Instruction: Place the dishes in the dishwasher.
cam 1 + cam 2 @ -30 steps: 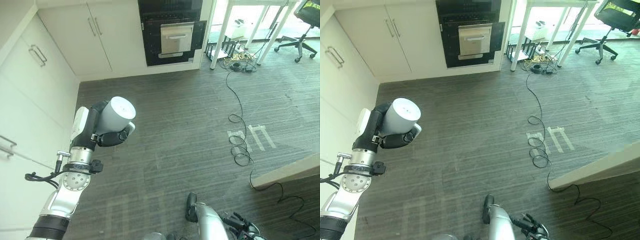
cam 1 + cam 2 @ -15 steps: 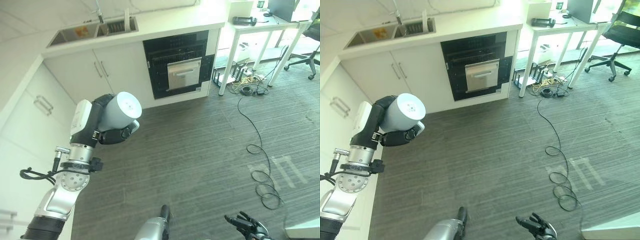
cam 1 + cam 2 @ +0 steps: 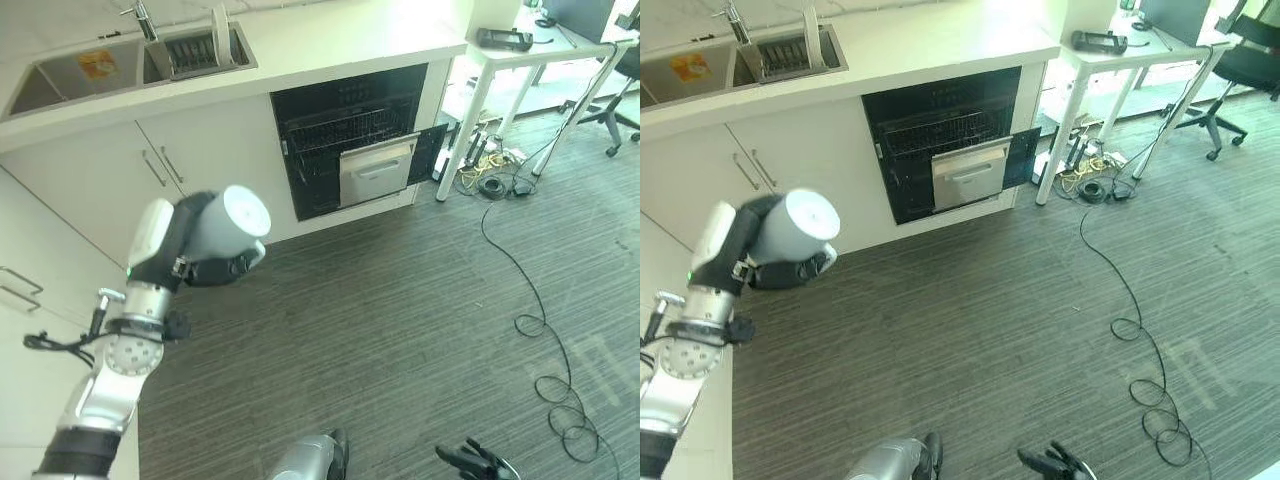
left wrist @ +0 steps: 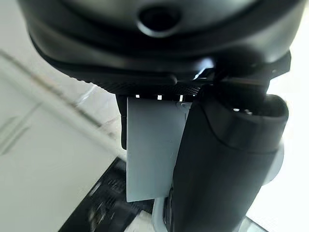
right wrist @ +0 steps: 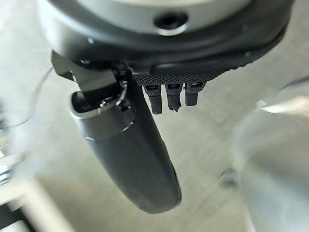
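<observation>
A white cup (image 3: 235,218) is held up at the left with its flat base towards me; my left hand (image 3: 215,270) is shut on it, dark fingers curled round its side. The thumb (image 4: 227,159) stands out large in the left wrist view. Beyond it, the black dishwasher (image 3: 345,140) is set under the counter, with wire racks showing and its steel-fronted door (image 3: 378,172) hanging partly open. My right hand (image 3: 470,463) sits low over the floor, fingers spread and open, holding nothing; its thumb (image 5: 130,154) reaches out over bare floor.
A sink (image 3: 60,75) in the white counter holds a rack with a plate (image 3: 218,22) standing in it. White cabinets (image 3: 90,190) line the left. A white desk (image 3: 520,50), a chair (image 3: 625,75) and a floor cable (image 3: 545,320) are at the right.
The camera has swung up and round, so the counter, sink and dishwasher now sit nearer the middle. My left hand still holds the cup. The right hand's fingers are still in view at the bottom.
</observation>
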